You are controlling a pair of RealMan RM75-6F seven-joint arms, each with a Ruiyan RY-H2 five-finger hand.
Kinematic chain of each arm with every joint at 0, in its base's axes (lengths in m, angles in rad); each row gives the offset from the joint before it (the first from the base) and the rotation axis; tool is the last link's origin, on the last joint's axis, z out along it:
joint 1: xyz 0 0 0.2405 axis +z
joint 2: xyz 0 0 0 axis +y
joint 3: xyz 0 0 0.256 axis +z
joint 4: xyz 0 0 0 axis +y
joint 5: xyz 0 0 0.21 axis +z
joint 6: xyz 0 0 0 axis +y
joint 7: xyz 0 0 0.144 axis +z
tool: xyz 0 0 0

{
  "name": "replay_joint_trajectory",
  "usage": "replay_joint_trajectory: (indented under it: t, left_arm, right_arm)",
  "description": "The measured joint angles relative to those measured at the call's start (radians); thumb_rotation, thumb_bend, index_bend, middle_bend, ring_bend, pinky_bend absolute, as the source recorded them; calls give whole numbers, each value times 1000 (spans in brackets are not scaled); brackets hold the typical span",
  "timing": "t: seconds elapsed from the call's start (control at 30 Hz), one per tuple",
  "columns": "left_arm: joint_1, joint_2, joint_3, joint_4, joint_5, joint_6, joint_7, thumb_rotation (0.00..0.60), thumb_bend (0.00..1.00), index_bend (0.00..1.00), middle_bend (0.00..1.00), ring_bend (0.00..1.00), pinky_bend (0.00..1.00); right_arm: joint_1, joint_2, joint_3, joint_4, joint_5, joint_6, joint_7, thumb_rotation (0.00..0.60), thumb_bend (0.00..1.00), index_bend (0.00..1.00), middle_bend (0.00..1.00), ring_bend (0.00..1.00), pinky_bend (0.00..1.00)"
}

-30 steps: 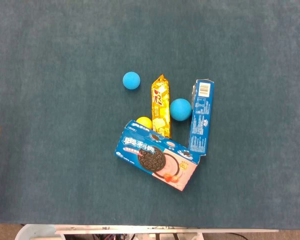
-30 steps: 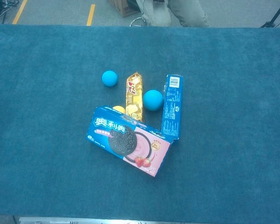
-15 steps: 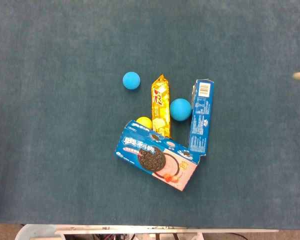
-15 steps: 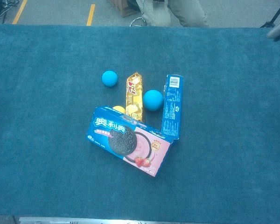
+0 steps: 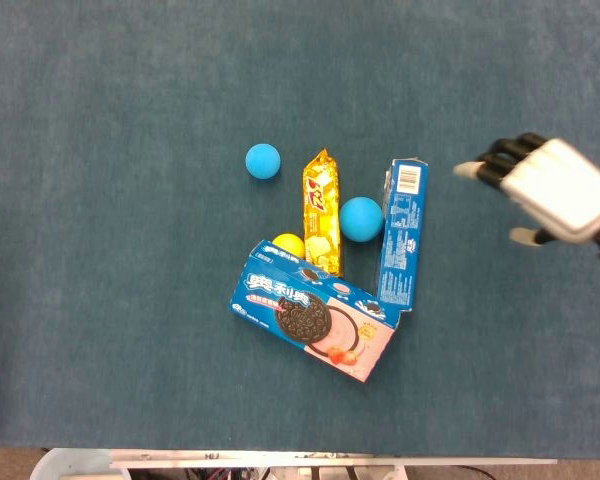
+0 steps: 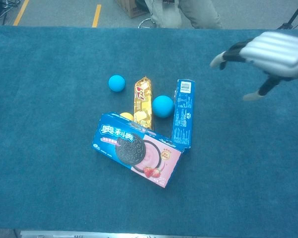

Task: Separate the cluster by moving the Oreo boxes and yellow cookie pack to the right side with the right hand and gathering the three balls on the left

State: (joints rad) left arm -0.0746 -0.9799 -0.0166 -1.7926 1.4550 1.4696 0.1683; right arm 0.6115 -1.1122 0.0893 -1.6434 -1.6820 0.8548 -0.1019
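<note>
The yellow cookie pack (image 5: 321,212) lies lengthwise near the middle of the teal counter (image 5: 110,300), and everything else sits around it. Just off its upper left, apart from it, is the small blue ball (image 5: 263,160). Against its right side rests the larger blue ball (image 5: 361,219), wedged between the pack and the upright Oreo box (image 5: 403,233) — a blue box lying on its narrow side, running parallel to the pack. Tucked at the pack's lower left is the yellow ball (image 5: 287,244), partly hidden by the flat Oreo box (image 5: 315,309), which lies face up and tilted across the pack's lower end; its right corner touches the lower end of the upright box.

The right hand (image 5: 548,190) hovers well to the right of the pack, beyond the upright Oreo box and clear of it, palm down. Its fingers (image 5: 497,160) are spread and point toward the cluster — nothing is held.
</note>
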Motion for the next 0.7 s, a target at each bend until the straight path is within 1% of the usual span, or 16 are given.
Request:
replay_joint_trajectory:
  t: [0.2, 0.33, 0.57, 0.7]
  left_arm:
    - [6, 6, 1, 9, 1, 3, -19, 600, 333, 152, 143, 100, 103]
    - [12, 10, 3, 13, -2, 6, -30, 600, 333, 152, 143, 101, 103]
    - [19, 13, 2, 18, -9, 9, -38, 600, 332, 152, 143, 100, 104]
    - [19, 13, 1, 17, -9, 8, -36, 600, 333, 152, 143, 101, 104]
  right_arm:
    - [61, -97, 9, 72, 29, -51, -73, 600, 0, 199, 320, 216, 310]
    - [90, -152, 16, 123, 62, -75, -104, 600, 0, 180, 305, 186, 310]
    - [139, -228, 19, 203, 103, -111, -137, 600, 0, 149, 236, 142, 292]
    - [164, -267, 20, 242, 123, -128, -150, 600, 0, 139, 216, 128, 279]
